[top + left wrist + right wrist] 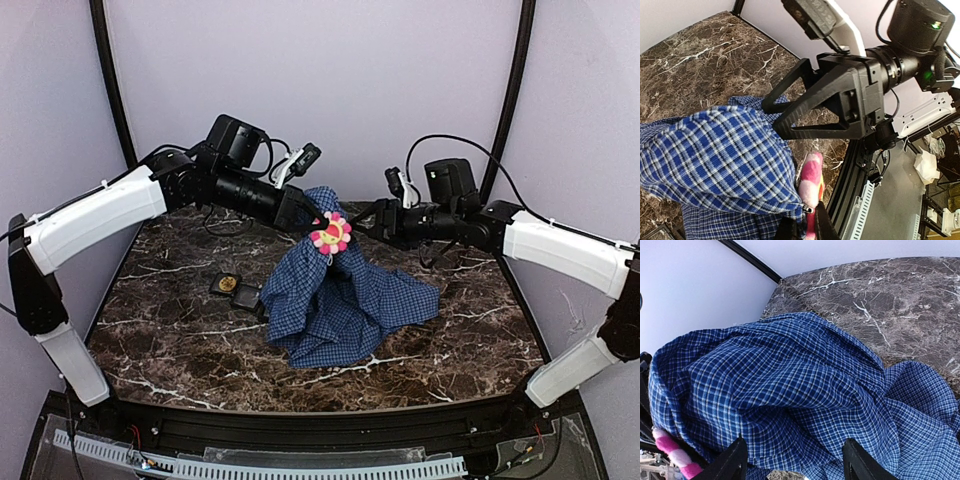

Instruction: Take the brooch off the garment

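Note:
The garment [335, 300], a blue checked shirt, is lifted into a peak above the marble table and drapes down to it. The brooch [330, 235], a pink and yellow flower, sits near that peak. My left gripper [314, 218] is at the peak. In the left wrist view, the left gripper [807, 230] is shut, with the brooch [811, 185] and a fold of the garment [715, 160] pinched between its fingers. My right gripper [366, 222] is just right of the peak. In its own view, the right gripper [797, 465] is open, with the garment [790, 385] ahead and the brooch [675, 452] at far left.
A black tray [240, 292] with a small gold item [228, 284] lies on the table [170, 330] left of the shirt. Black frame posts [110, 80] stand at the back corners. The right gripper's open fingers [790, 85] hang close above the cloth.

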